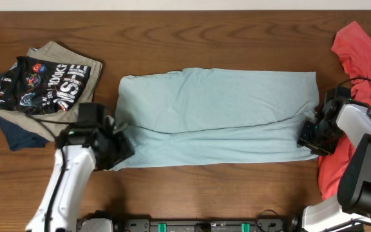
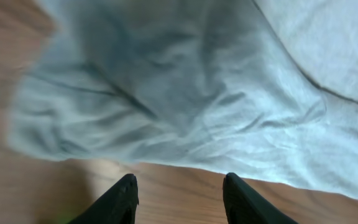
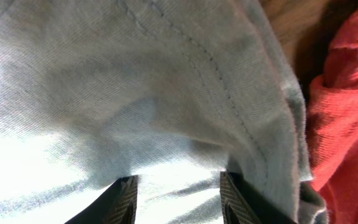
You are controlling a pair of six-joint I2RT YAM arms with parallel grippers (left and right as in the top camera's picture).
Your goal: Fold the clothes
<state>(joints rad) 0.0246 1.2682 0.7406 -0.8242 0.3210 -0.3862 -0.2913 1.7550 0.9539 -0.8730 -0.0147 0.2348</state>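
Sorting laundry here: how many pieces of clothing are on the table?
5: pale blue T-shirt in the middle; red garment at the right edge; black printed garment, khaki garment and navy garment stacked at left. The stack may hide more.

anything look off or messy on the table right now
The T-shirt isn't folded squarely: the top layer's edge runs crooked across it, and the corner by the left gripper is rumpled. A red garment lies crumpled beside its right end.
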